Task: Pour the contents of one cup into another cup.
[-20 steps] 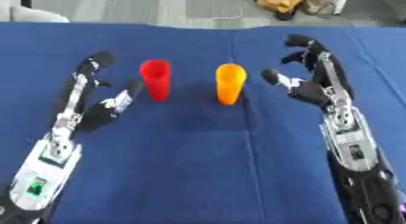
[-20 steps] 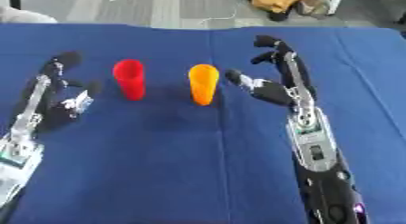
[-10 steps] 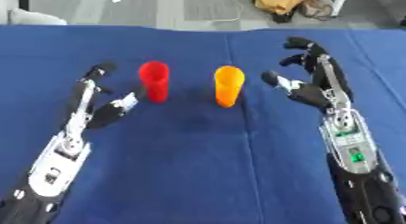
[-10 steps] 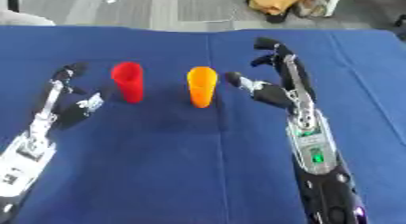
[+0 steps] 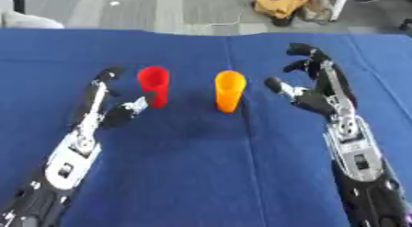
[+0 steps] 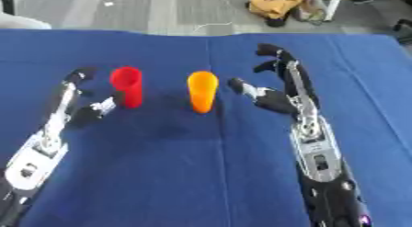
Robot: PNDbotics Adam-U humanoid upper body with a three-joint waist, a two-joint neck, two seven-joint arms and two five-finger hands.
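A red cup (image 5: 154,85) stands upright on the blue table (image 5: 209,175), left of centre. An orange cup (image 5: 229,90) stands upright a little to its right. My left hand (image 5: 112,106) is open just left of the red cup, thumb close to the cup's lower side and fingers curved to the left of the cup; I cannot tell if it touches. My right hand (image 5: 312,90) is open to the right of the orange cup, thumb pointing toward it with a gap between. What is inside the cups is hidden.
The blue cloth covers the whole table up to its far edge (image 5: 201,33). Beyond it lies grey floor with a yellow bag (image 5: 282,3) and a white cable (image 5: 213,25).
My left hand has moved right and forward, closing in on the red cup. The right hand has barely shifted. Both cups stand where they were.
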